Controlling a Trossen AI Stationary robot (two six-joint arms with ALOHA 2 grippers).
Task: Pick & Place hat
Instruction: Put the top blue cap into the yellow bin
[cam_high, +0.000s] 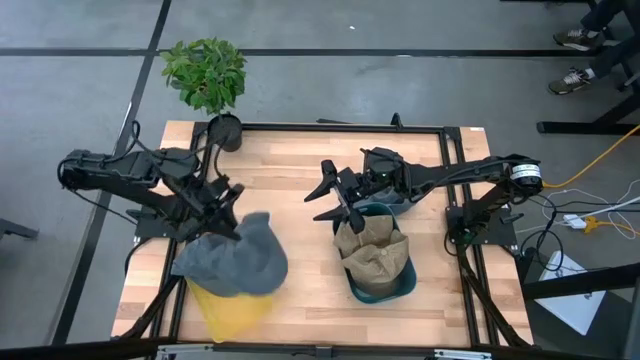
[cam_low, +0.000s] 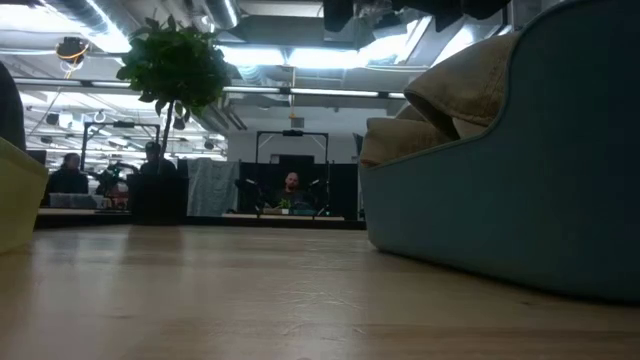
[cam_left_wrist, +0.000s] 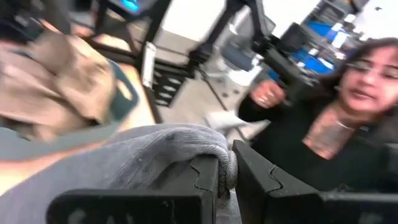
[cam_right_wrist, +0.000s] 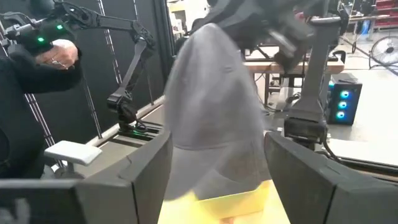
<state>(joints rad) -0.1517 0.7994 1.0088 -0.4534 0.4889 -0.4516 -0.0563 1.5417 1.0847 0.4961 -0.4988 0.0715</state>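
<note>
Looking straight down, we see a wooden table (cam_high: 300, 230) with two dark robot arms reaching in from either side. At the lower left of the frame, the left gripper (cam_high: 222, 222) is pinched tight on a fold of a grey hat (cam_high: 240, 258), which hangs over a yellow bin (cam_high: 235, 310). In the left wrist view, the grey knit fabric (cam_left_wrist: 168, 149) is squeezed between the two dark fingers (cam_left_wrist: 208, 177), with hardly any gap between them.

Right of centre in the overhead picture, the right gripper (cam_high: 338, 200) hovers with its fingers spread wide and nothing between them. It sits above the upper edge of a teal bin (cam_high: 385, 285), which holds tan hats (cam_high: 372, 250). The right wrist view looks between those parted fingers toward the grey hat (cam_right_wrist: 214, 106), dangling above the yellow bin (cam_right_wrist: 230, 202).

At the upper left of the overhead frame, a potted plant (cam_high: 207, 75) stands at the table's far edge. From table height, the teal bin (cam_low: 520, 190) fills the right side of the frame, tan fabric spilling over its rim. A person in dark clothing (cam_left_wrist: 311, 130) shows at the right of the left wrist picture, beyond the table.
</note>
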